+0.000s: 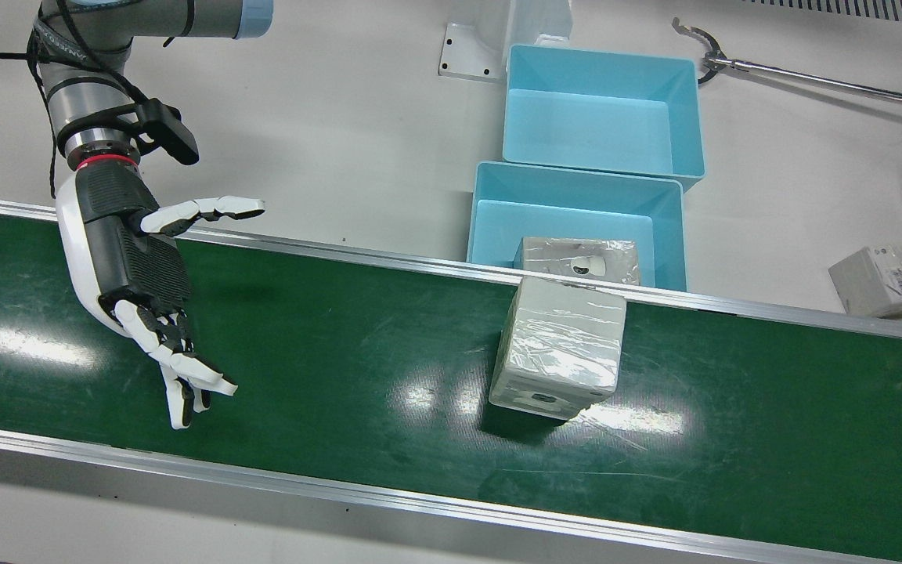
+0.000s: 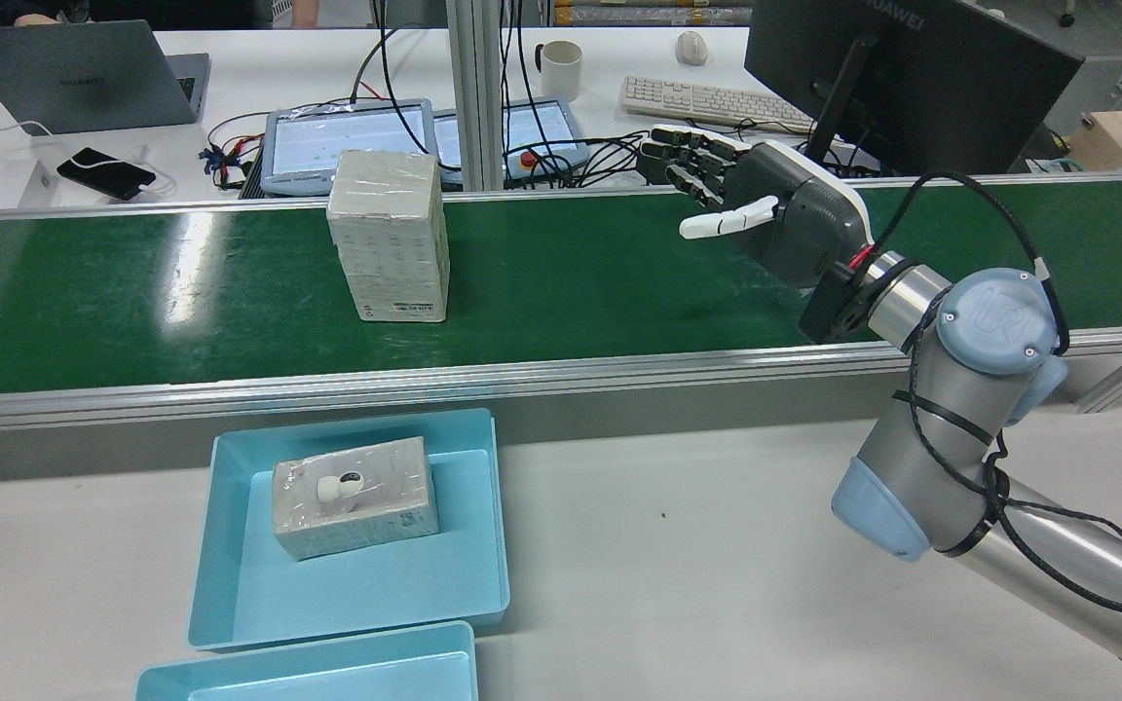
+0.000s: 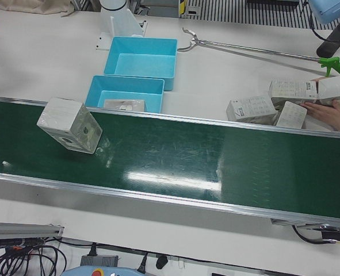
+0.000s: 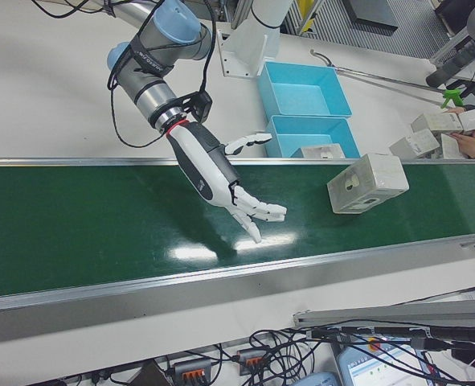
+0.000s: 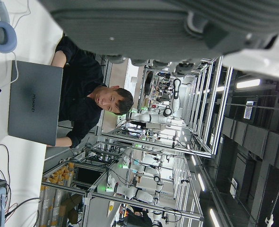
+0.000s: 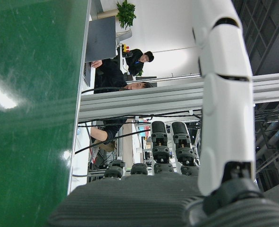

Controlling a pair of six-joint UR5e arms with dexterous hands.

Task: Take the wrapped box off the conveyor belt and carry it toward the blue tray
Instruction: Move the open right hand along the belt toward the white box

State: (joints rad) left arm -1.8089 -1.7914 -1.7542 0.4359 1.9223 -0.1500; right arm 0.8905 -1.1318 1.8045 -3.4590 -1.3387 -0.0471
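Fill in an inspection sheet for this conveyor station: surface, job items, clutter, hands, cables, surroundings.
Surface: green conveyor belt, glare patches.
Job's things: wrapped box standing on the belt, untouched; near blue tray holds another wrapped box; second blue tray behind it.
Clutter: loose boxes, reacher tool.
Hands: right hand open above the belt, apart from the box; left hand state unclear.
Cables: black cable along the right arm.
Surroundings: laptop, monitor, a person's hand.

You are seeing the grey, film-wrapped box [image 1: 558, 346] standing upright on the green belt [image 1: 341, 368] by its far edge, just beside the nearer blue tray [image 1: 490, 219].
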